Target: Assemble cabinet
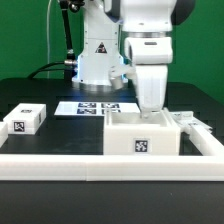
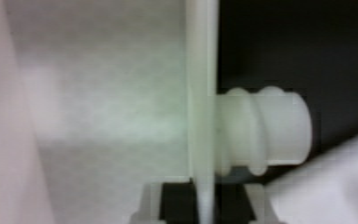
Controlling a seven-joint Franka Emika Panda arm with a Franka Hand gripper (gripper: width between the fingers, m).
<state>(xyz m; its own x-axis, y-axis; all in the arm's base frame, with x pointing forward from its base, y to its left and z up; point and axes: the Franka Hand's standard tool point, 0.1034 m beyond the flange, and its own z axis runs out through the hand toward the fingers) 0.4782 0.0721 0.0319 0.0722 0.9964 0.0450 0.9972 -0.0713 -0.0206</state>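
Note:
The white cabinet body point(image 1: 128, 133) stands in the middle of the exterior view, with a tag point(image 1: 141, 144) on its front face. My gripper point(image 1: 150, 110) reaches down into its top from above, and its fingertips are visible just above the body's front wall. In the wrist view the gripper point(image 2: 206, 205) is shut on the edge of a thin white panel point(image 2: 202, 90), which runs straight up between the dark fingers point(image 2: 172, 205). A ribbed white knob point(image 2: 274, 135) sticks out from one side of that panel. A small tagged white panel piece point(image 1: 25, 119) lies apart at the exterior view's left.
The marker board point(image 1: 95, 107) lies flat behind the cabinet, in front of the white robot base point(image 1: 97, 55). A long white rail point(image 1: 60, 163) runs along the front and bends back at the exterior view's right point(image 1: 205, 140). The table is black.

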